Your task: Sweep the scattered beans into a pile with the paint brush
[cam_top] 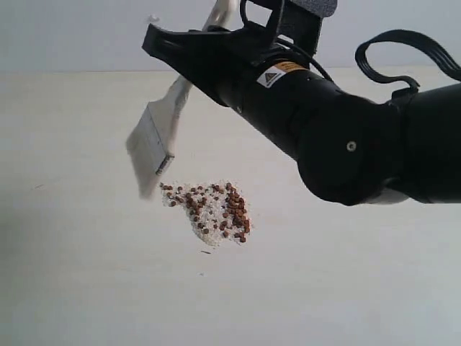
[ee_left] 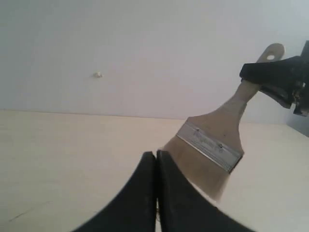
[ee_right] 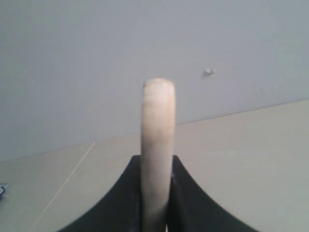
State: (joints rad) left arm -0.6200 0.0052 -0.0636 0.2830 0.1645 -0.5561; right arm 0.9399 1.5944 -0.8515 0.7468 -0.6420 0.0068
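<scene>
Right gripper clamping my paint brush by its handle, bristles just beside the beans, left gripper closed on nothing

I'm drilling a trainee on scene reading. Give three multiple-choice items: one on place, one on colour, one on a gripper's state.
1. In the exterior view, the bristles of the wide flat cream-handled paint brush are: A left of the tiny round beans; B right of them; C among them.
2. The beans are: A green; B reddish-brown; C black.
3. The left gripper is: A open; B shut, empty; C shut on the brush.
Key: A, bristles hang left of the cluster; B, seen against pale crumbs; B, jaws meet on nothing.
</scene>
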